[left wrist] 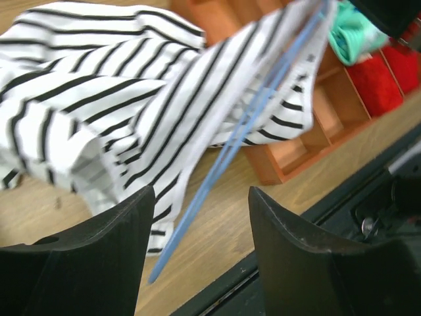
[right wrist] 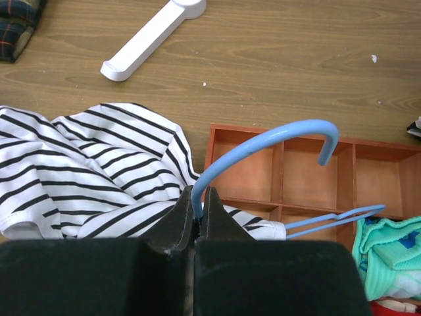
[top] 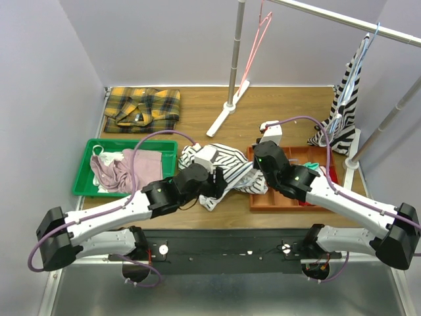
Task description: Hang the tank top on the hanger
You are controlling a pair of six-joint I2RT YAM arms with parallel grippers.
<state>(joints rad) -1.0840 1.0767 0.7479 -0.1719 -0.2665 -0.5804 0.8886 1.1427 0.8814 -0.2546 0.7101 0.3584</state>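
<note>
**Tank top (right wrist: 85,164) heaped on the tabletop (right wrist: 263,59), partly over the hanger (right wrist: 263,137)**

Clamps the right claw (right wrist: 196,199) tight on the hanger's blue neck, just below the hook, with both fingers pressed against the wire. Carries the hook curving up and over the orange tray (right wrist: 279,172). Shows two thin blue arms poking out from under the striped cloth toward a teal cloth (right wrist: 388,257) in one tray compartment.

Spreads the left claw (left wrist: 200,192) wide and grips nothing. Frames two blurred blue wires in the gap, touching neither finger (left wrist: 99,263).

Shows the tank top crumpled between the two claws, beside the tray and partly on its left edge, with a fold draped over the hanger's wires. Cannot tell whether any wire passes through an opening of the cloth. Shows red cloth (left wrist: 381,79) in the compartments next to the teal one.

Further out, has:
- a green tray (top: 82,178) with pink garments (top: 131,168) at left
- a yellow plaid shirt (top: 141,107) folded at the back left
- a rack (top: 236,52) behind, with its white foot (top: 223,117) on the wood
- a pink hanger (top: 260,33) on the rail
- a broad-striped garment (top: 342,112) hanging at right
</note>
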